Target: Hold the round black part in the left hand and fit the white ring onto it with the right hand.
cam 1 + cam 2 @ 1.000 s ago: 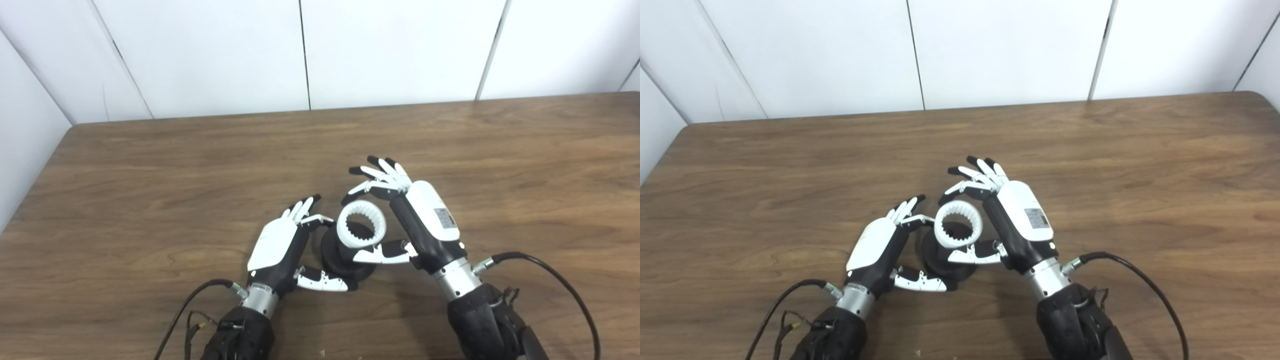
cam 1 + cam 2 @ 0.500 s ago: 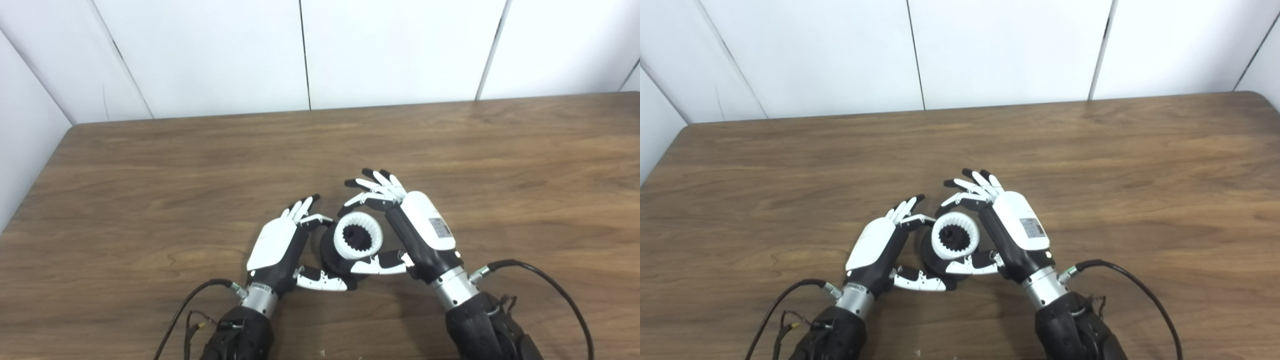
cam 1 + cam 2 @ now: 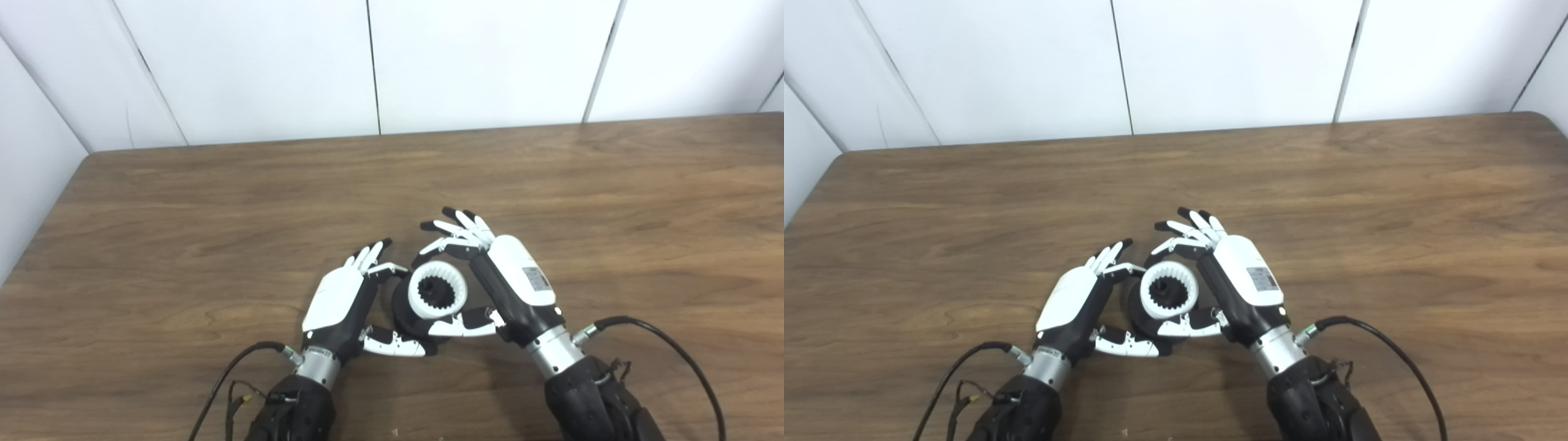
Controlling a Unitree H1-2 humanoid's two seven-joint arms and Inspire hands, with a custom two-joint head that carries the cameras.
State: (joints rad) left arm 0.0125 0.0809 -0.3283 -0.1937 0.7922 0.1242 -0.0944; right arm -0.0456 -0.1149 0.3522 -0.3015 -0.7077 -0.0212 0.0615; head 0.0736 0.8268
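Brown wood-grain table with a smooth satin sheen, toothed white plastic ring matt, round black part dull, white hand shells glossy

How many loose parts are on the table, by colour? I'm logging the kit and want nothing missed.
Black: 1, the round black part, steadied by the left hand.
White: 1, the white ring, sitting on the black part, held by the right hand.
Total: 2 parts on the table.
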